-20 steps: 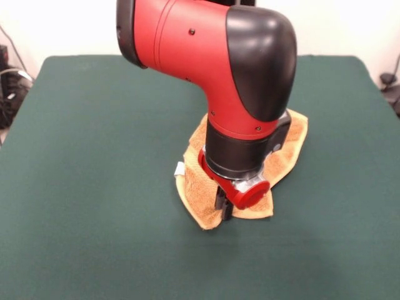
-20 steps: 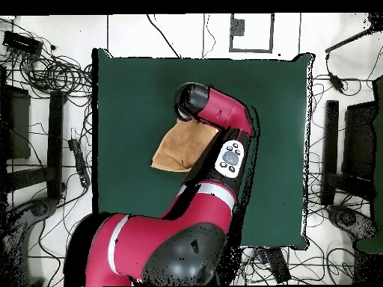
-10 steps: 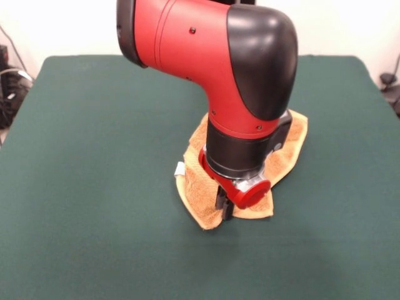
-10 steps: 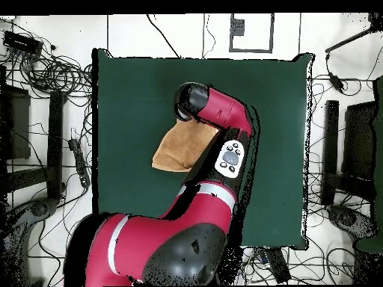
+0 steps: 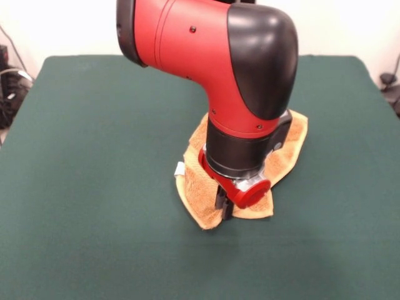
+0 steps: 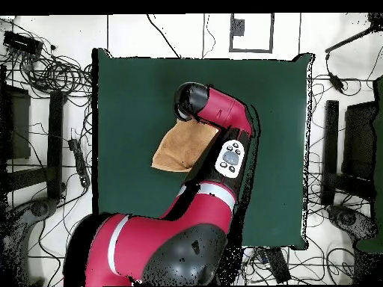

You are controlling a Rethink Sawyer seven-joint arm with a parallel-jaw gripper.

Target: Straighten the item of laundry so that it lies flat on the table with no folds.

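The gripper stood down on the towel near the table's middle; its long axis ran away diagonally behind the wrist; whether it pinched cloth I couldn't tell.

Dark green table under a rumpled orange-tan towel.

1. Front camera: placed across the table, facing the arm, angled downward, close; table edges partly cropped.
2. Overhead camera: looks straight down from high up, whole table and surrounding floor included.
3. Shared: table surface, arm, towel.
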